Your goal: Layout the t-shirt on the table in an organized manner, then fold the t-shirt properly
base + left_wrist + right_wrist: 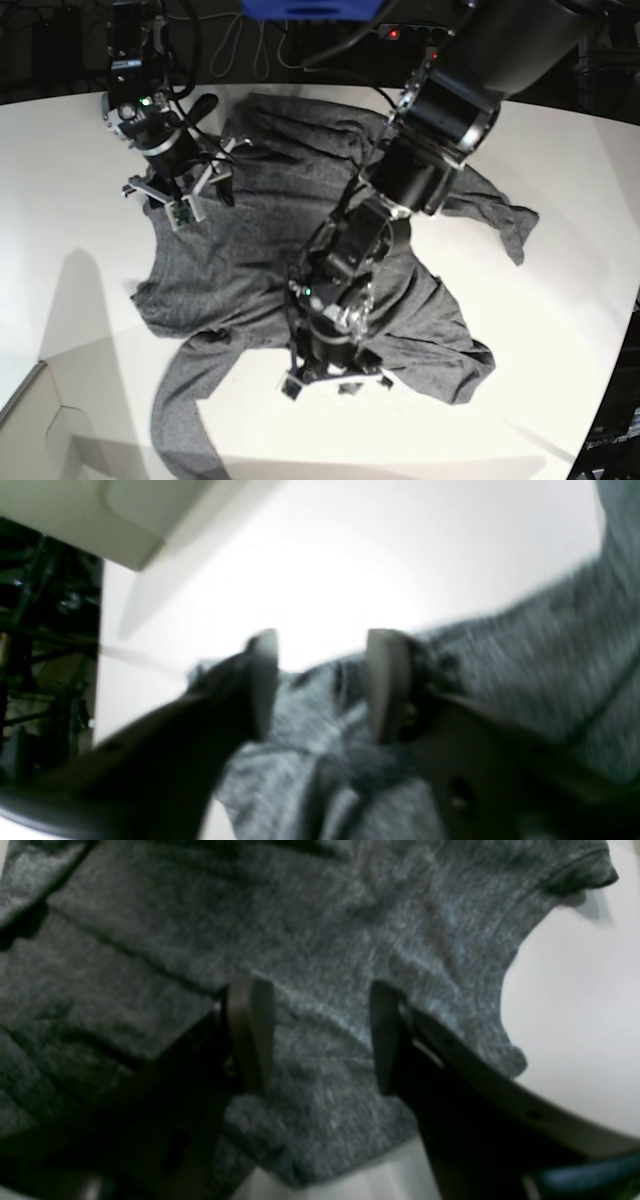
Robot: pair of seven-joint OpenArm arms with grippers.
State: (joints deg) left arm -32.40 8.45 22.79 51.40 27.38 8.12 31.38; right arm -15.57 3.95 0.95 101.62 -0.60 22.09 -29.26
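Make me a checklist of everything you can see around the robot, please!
Surface: white table, bare around the shirt, curved far edge.
Job's things: grey shirt spread out but rumpled, not folded; one sleeve trails toward the near edge, another lies toward the side under the left arm.
Clutter: nothing seen.
Grippers: left gripper open, low over the shirt's edge, holding nothing; right gripper open above the cloth, holding nothing.
Cables: dark cables hang behind the table's far edge.
Surroundings: blue object at the top, dark background; pale box corner at the near edge.
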